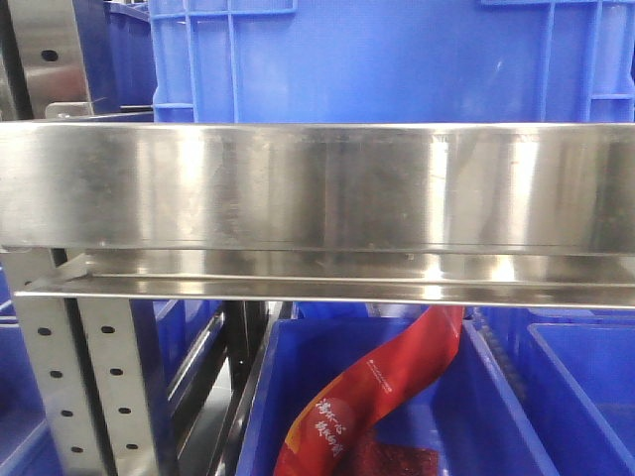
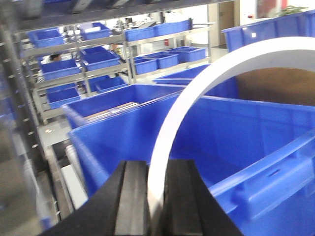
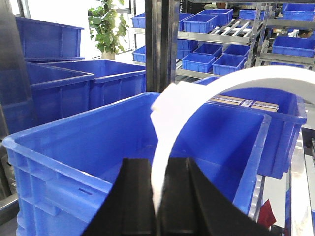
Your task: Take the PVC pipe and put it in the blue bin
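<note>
Left wrist-mounted view gives you the left claw [image 2: 156,169] closed on the wall of the PVC pipe [image 2: 246,56]. Its black fingers [image 2: 132,196] press the white rim from either side, and the pipe arcs up and to the right out of the grip. Behind and beneath that arc stands the blue bin [image 2: 256,132], open-topped. The pipe is held above its rim, not lying inside it. Further back, racks [image 2: 78,45] carry more blue bins.

On the right wrist-mounted view you see the right claw [image 3: 160,169] likewise clamped on a white arc [image 3: 246,78]. The arc rises from between the fingers and sweeps right over an open blue crate [image 3: 64,162]. You cannot tell from these views whether this arc is the same pipe the left claw grips, or whether the crate is the same bin. A potted plant [image 3: 110,24] stands at the back left.

The exterior front-facing view is filled by a stainless steel rail [image 1: 317,183] running across the frame. An upper bin [image 1: 377,59] sits above it, and a lower bin [image 1: 476,426] beneath it holds a red packet [image 1: 397,387] with white print.
</note>
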`<state>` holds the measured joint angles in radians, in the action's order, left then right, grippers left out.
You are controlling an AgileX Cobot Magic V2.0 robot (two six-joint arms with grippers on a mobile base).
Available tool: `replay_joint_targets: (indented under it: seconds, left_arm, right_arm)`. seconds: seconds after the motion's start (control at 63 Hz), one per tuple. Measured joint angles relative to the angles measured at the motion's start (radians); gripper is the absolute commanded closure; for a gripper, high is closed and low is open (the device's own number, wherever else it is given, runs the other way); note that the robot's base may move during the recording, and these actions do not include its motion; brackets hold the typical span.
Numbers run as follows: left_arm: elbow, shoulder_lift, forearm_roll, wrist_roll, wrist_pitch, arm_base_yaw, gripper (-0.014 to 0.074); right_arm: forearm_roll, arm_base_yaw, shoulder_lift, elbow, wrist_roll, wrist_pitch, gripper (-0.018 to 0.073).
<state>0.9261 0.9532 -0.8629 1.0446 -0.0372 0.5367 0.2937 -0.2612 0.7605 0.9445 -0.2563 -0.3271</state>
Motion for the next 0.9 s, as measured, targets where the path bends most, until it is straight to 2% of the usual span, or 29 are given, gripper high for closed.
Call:
replay_joint_targets:
  seconds: [0.111,0.238,0.54,0.905]
  left_arm:
    - [0.039,0.049,0.043,0.0,0.037,0.042,0.0707]
    - [0.095,0.109,0.064,0.001,0.049,0.059,0.0707]
    - [0.158,0.192,0.07,0.001,0.065,0.059,0.0707]
    - [0.17,0.26,0.136,0.002,0.172,0.06,0.0707]
  right_arm:
    - [0.0,-0.002,0.024,0.0,-0.003,0.0,0.0728]
    - [0.0,-0.002,0.047,0.0,-0.003,0.019,0.0728]
    - [-0.005,-0.002,0.07,0.002,-0.003,0.072,0.0728]
    - [-0.005,-0.002,0.16,0.063,-0.005,0.112,0.0728]
